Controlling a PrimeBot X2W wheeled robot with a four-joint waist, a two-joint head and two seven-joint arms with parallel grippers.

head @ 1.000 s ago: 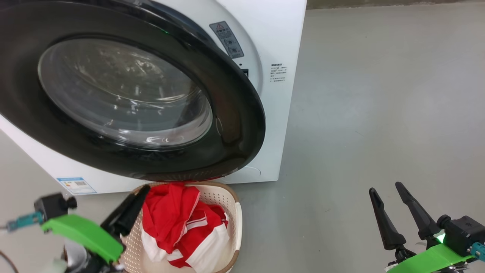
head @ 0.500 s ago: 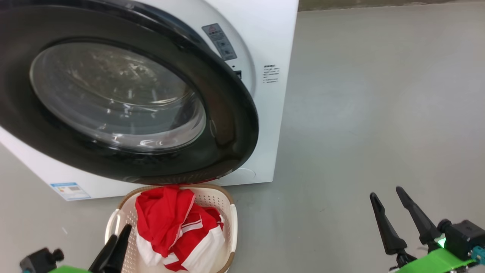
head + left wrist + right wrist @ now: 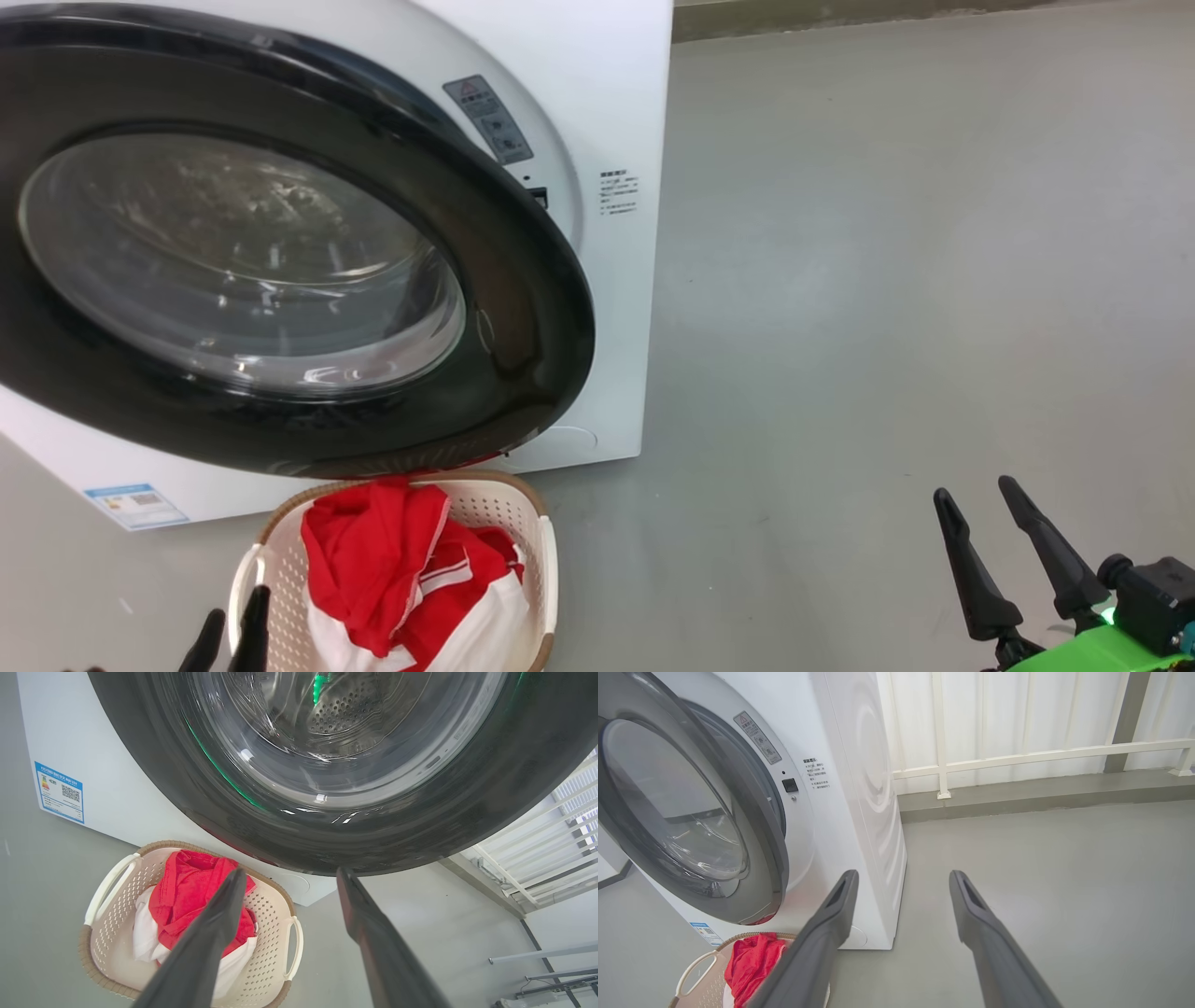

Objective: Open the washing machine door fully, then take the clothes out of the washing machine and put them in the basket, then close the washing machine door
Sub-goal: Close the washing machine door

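Note:
The white washing machine (image 3: 616,112) stands at the left, and the washing machine door (image 3: 523,308), black-rimmed with a glass bowl, hangs ajar over its front. Below the door, the cream basket (image 3: 546,569) holds the red and white clothes (image 3: 373,551). A thin red strip shows under the door's lower edge; I cannot tell whether it is cloth or a reflection. My left gripper (image 3: 229,627) is open beside the basket's left rim, its fingers (image 3: 219,924) above the clothes (image 3: 191,891) and basket (image 3: 107,886). My right gripper (image 3: 971,490) is open over bare floor at the right, empty.
Grey floor (image 3: 887,280) stretches open to the right of the machine. A white railing (image 3: 1017,758) and a low kerb run along the back wall. A blue label (image 3: 59,792) sits low on the machine's front.
The head camera has shifted, sliding the machine and basket leftward and down in the picture. My left gripper has drawn back from the basket's rim toward the bottom edge. The right gripper barely moved.

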